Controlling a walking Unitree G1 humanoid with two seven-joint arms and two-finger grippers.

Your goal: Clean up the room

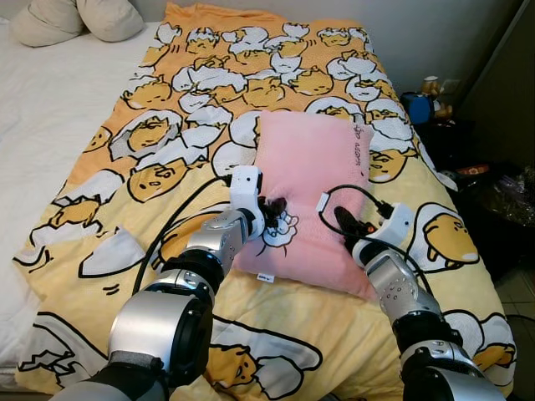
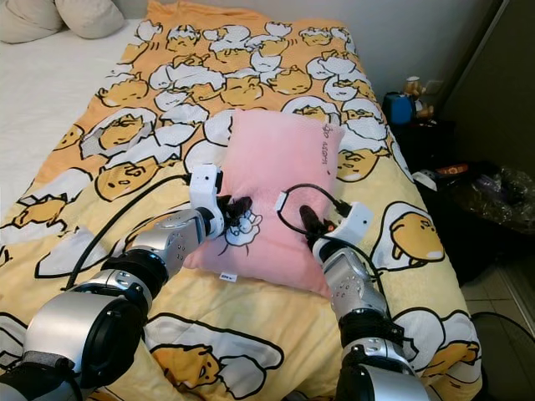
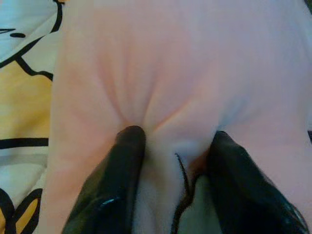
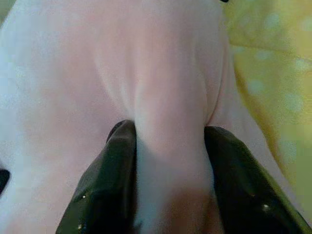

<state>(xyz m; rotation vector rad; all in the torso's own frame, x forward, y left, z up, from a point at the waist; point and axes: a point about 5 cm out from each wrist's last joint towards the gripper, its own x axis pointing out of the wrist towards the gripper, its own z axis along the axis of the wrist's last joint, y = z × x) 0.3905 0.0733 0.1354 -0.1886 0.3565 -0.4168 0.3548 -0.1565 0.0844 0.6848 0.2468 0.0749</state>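
- Two silver robot arms fill the foreground of the head views, reaching forward over a bed toward a pink pillow [image 1: 313, 180].
- That pillow lies slightly askew in the middle of a yellow blanket [image 1: 276, 330] printed with cartoon egg characters, which covers most of the bed.
- At the pillow's near left corner, the left gripper [image 1: 273, 209] has its two black fingers [image 3: 119, 180] pinched on a fold of pink fabric, next to a small cartoon patch.
- On the pillow's near right edge, the right gripper [image 1: 349, 224] has its fingers [image 4: 109, 175] clenched on a thick ridge of fabric that bulges up between them.
- Only the wrist views show the bunched fabric actually caught between the fingers; from the head views the grippers seem just to rest on the pillow.
- Only the head views show the surroundings: a white sheet [image 1: 42, 109] on the robot's left, two beige pillows [image 1: 75, 18] at the far left corner, and a dark cluttered nightstand [image 1: 439, 117] to the right.
- Likely risk: both holds are shallow pinches on soft cloth, so a quick lift could let the fabric slip free.
- Another risk: uneven lifting could leave the pillow dangling from one corner, or drag the blanket out of place.
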